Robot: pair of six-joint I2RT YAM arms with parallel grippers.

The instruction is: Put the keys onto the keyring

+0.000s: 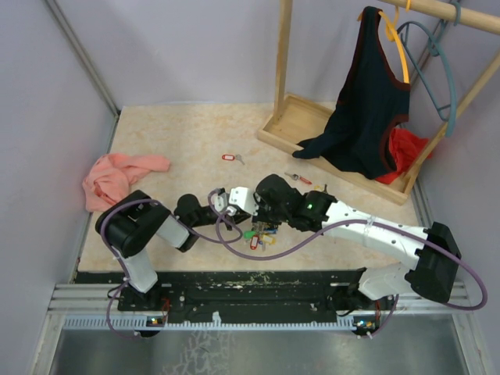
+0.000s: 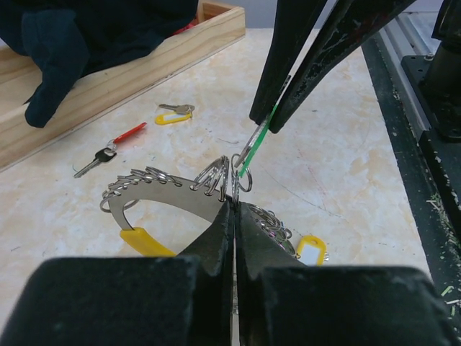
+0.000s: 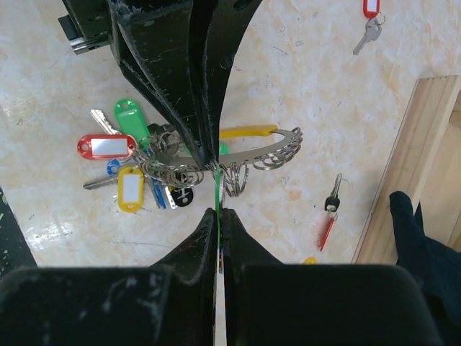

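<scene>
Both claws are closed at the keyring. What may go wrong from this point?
1. The right claw pinches the green-tagged key by its flat sides, but it may still twist or slip out.
2. The left claw grips the keyring at one narrow spot, so a push may swing the ring aside.
3. The tips of the two claws sit very close together and may collide.

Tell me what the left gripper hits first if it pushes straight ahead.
The left gripper is already at the keyring; beyond it, probably the right gripper pinching a green tag, though depth is unclear.
</scene>
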